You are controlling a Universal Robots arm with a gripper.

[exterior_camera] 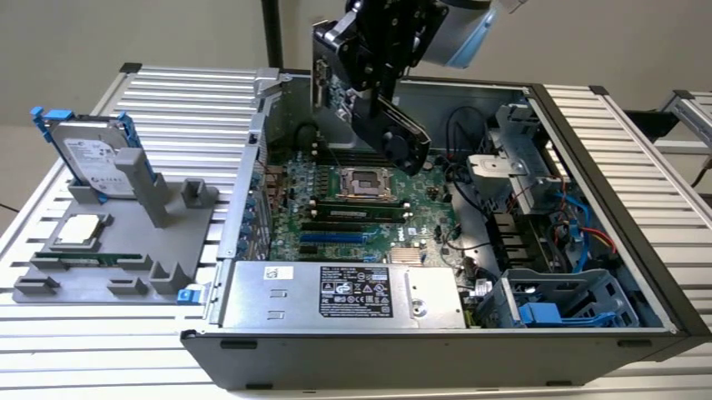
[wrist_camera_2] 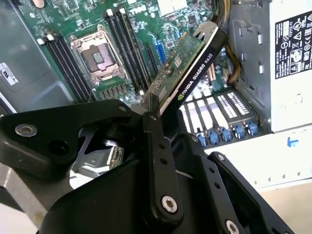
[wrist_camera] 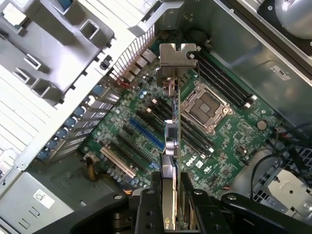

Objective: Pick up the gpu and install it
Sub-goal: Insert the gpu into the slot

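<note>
The gpu is a thin card with a green board on one face, a black face and a silver end bracket. My gripper is shut on the card's edge, one black finger on each side. In the exterior view the gripper hangs over the open computer case and holds the gpu tilted above the motherboard. The card touches no slot. Below it lie the blue and black expansion slots.
The CPU socket and memory slots sit mid-board. A silver power supply lies along the case's near side, and blue drive bays are at the exterior view's right. A grey fixture at the left holds a hard drive.
</note>
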